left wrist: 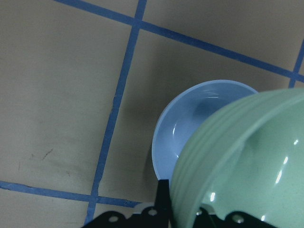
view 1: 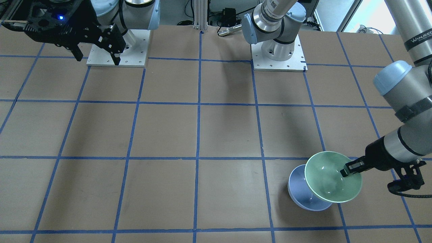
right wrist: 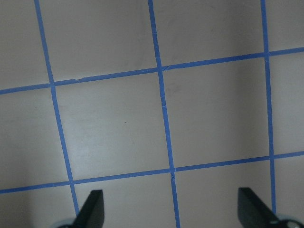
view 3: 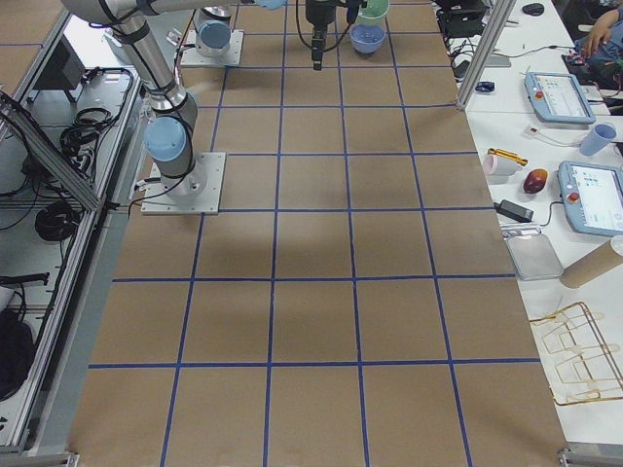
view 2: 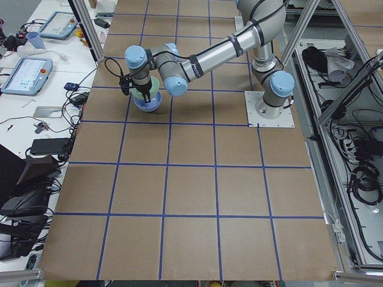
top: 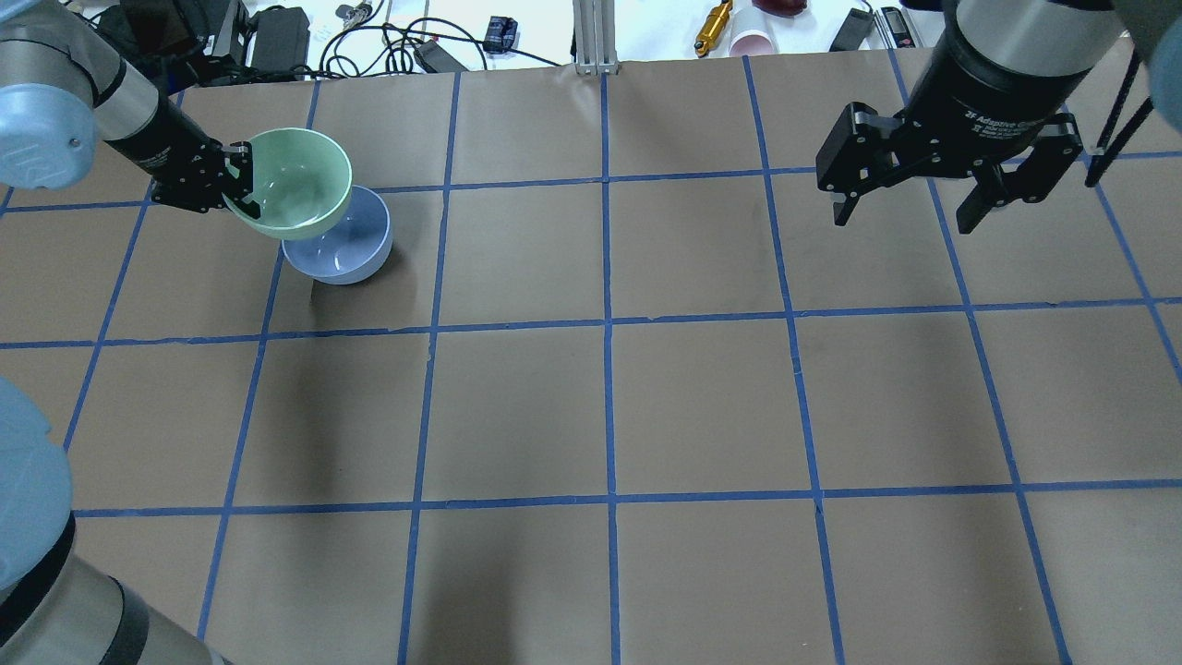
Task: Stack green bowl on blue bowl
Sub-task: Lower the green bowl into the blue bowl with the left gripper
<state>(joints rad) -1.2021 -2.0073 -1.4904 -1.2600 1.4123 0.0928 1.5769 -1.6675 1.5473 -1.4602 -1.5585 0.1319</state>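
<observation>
My left gripper is shut on the rim of the mint-green bowl and holds it tilted in the air, partly over the periwinkle-blue bowl. The blue bowl stands upright on the table. In the front-facing view the green bowl overlaps the blue bowl, with the left gripper at its rim. The left wrist view shows the green bowl close up over the blue bowl. My right gripper is open and empty, high above the far right of the table.
The table is brown paper with a blue tape grid. Cables, a cup and tools lie beyond its far edge. The arm bases stand at the robot's side.
</observation>
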